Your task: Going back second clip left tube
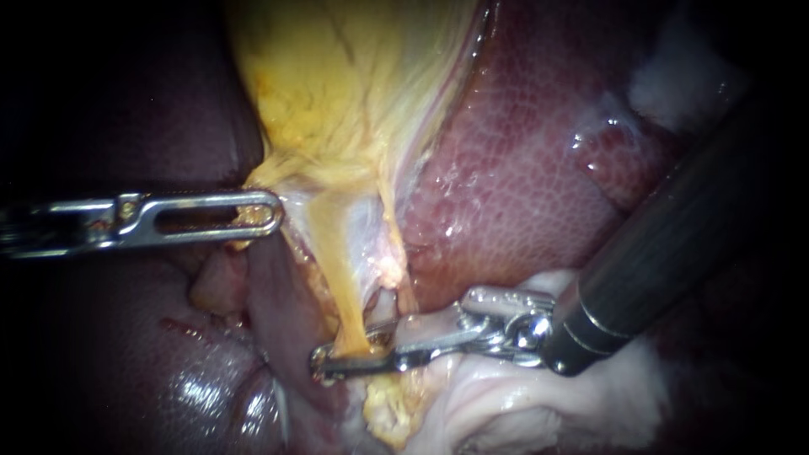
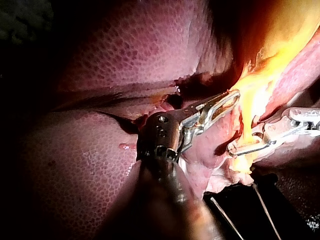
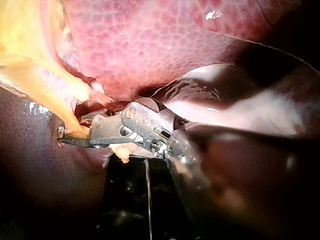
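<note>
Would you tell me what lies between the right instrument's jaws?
A yellow tube runs down between the right instrument's open jaws, near their tips. Only the near jaw covers the tube where they cross, so that stretch of it cannot be seen.

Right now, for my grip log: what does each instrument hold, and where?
Left instrument: gallbladder, at its narrow lower end. Right instrument: open around the yellow tube, holding nothing.

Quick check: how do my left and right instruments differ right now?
The left instrument lies level, higher up, jaws shut on the edge of the gallbladder; the right instrument slants in from the upper right, lower, tip at the yellow tube. The left shows only bright slotted metal; the right also shows a thick dark shaft. Both end in shiny metal.
</note>
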`<state>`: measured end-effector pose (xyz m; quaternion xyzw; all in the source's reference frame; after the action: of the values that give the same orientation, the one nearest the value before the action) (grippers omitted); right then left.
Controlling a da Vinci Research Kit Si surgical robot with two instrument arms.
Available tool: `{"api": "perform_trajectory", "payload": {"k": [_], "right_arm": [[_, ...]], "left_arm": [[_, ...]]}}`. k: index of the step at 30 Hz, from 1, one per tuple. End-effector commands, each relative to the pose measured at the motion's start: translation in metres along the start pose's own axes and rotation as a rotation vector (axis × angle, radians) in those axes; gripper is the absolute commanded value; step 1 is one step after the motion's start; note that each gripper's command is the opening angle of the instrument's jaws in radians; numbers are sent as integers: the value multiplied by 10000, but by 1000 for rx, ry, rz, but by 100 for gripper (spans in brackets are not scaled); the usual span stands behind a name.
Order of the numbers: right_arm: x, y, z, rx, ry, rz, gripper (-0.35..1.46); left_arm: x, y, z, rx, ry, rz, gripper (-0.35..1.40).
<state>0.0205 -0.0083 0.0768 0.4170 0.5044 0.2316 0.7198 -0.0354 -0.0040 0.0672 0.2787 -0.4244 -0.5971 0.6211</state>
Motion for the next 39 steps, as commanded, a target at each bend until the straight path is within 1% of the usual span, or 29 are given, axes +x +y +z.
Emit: {"api": "perform_trajectory", "payload": {"k": [1,5,6,7,9,10,12,14,16,18,20,23,25,27,31,33,34,36,39], "right_arm": [[0,0,0,1,0,0,-35],[0,3,-2,0,-3,1,-35],[0,4,-2,3,6,1,-17],[0,7,-3,11,26,-40,11],[0,10,-4,23,62,-50,37],[1,12,-4,27,76,-61,46],[2,18,-3,27,78,-83,52],[4,24,-3,11,84,-92,54],[6,32,-4,-4,101,-94,58],[8,44,-8,-25,124,-100,60],[8,51,-12,-28,128,-98,60],[6,55,-19,-32,132,-101,60],[5,55,-23,-36,134,-100,60],[4,52,-28,-27,131,-100,60],[1,41,-46,-13,125,-112,60],[2,34,-63,-5,123,-115,60],[3,30,-71,1,122,-118,60],[8,24,-94,-9,125,-134,60],[23,15,-129,-30,137,-154,60]], "left_arm": [[0,0,0,0,0,0,-35],[1,0,0,0,0,0,-35],[1,0,0,0,0,0,-35],[1,0,0,0,0,0,-35],[1,0,0,0,0,0,-35],[1,0,0,0,0,0,-35],[1,1,0,-1,0,0,-35],[2,1,1,-1,-1,1,-35],[2,0,0,-1,-1,1,-35],[2,0,0,-1,-1,1,-35],[2,0,0,-1,-1,1,-35],[2,0,0,-1,-1,1,-35],[2,0,0,-1,-1,1,-35],[2,0,0,-1,-1,1,-35],[2,0,-1,-1,-1,1,-35],[2,-1,-1,-1,-1,1,-35],[2,-1,-1,-1,-1,1,-35],[3,-1,-1,-1,-1,1,-35],[3,-1,-1,-1,-1,1,-35]]}}
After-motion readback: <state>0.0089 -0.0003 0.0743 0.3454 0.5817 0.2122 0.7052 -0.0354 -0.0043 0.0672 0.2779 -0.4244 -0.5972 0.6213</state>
